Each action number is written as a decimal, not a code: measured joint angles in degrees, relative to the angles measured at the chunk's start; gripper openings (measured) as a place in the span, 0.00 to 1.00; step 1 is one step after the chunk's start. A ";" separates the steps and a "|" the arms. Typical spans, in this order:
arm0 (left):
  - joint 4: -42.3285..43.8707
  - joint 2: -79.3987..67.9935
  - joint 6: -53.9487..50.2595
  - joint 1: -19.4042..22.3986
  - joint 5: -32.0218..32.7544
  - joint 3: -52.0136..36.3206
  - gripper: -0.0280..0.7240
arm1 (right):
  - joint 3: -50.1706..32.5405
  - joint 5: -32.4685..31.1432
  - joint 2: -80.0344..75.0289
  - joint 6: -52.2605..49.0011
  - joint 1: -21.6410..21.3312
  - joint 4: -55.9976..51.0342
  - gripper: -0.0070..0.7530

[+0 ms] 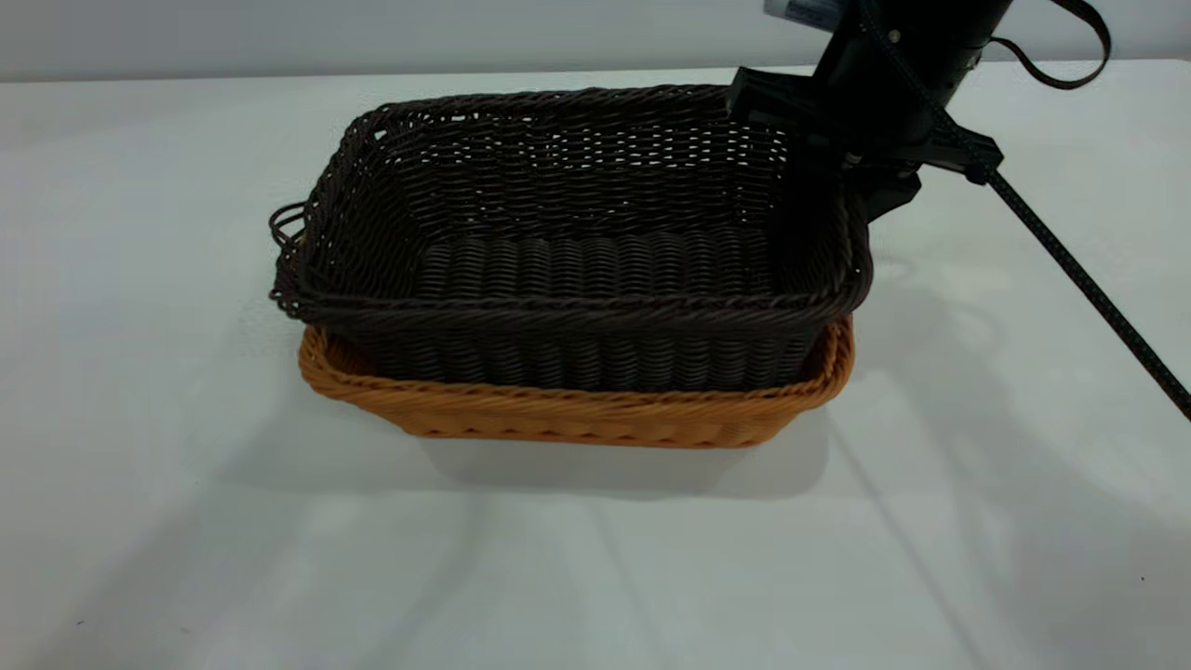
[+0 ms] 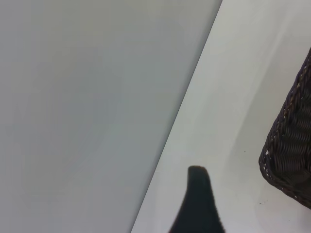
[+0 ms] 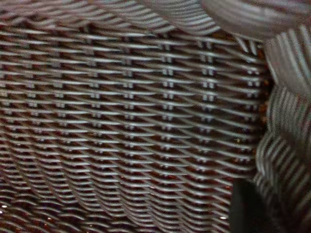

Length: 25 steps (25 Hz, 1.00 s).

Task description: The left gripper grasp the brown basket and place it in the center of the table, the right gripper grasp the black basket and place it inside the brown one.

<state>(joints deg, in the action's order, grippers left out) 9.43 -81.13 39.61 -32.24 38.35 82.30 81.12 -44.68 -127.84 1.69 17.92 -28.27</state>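
A: The right gripper (image 1: 842, 177) is letting go of the black basket (image 1: 577, 251) at its far right rim; it is nested in the brown basket (image 1: 595, 414), mid-table (image 1: 186, 521).

B: Release should be made only once it is seated level.

Soft, even, bright light with faint shadows.
The table (image 1: 186, 521) shows pale shadow streaks fanning toward the camera below the brown basket (image 1: 577, 419). In the right wrist view the black basket (image 3: 136, 126) weave blurs close beside the jaws.
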 joint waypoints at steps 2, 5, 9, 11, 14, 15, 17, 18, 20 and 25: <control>0.00 0.00 0.00 0.00 0.00 0.00 0.73 | 0.13 -0.21 0.00 1.41 0.20 -0.07 0.39; 0.00 0.00 0.00 0.00 0.00 0.00 0.73 | 0.18 -2.35 0.33 4.17 0.27 -0.05 0.56; 0.00 0.00 0.00 0.00 0.00 0.00 0.73 | 0.18 -5.55 2.99 6.38 0.32 4.60 0.70; 0.00 0.00 0.00 0.00 0.00 0.00 0.73 | 0.18 -6.66 5.05 5.82 0.32 8.13 0.72; 0.00 0.20 0.00 0.00 0.00 0.00 0.73 | 0.18 -9.07 8.77 2.76 0.32 13.81 0.73; 0.00 0.61 0.00 0.00 0.21 0.00 0.73 | 0.18 -10.51 10.33 1.93 0.32 15.59 0.73; 0.00 2.34 0.00 0.00 1.57 -0.04 0.73 | 0.18 -13.58 13.97 0.68 0.32 18.21 0.73; 0.00 3.81 -0.06 0.00 2.43 -0.04 0.73 | 0.18 -15.19 15.75 0.40 0.32 18.88 0.73; 0.00 7.27 -0.78 0.00 5.53 -0.04 0.73 | 0.18 -17.92 20.56 0.33 0.32 20.34 0.73; 0.10 17.22 -5.43 0.00 16.47 -0.04 0.73 | 0.13 -24.38 33.54 0.27 0.32 22.46 0.72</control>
<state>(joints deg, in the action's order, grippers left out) 9.53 -63.91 34.18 -32.24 54.82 82.25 81.24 -69.05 -94.30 1.96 18.24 -5.82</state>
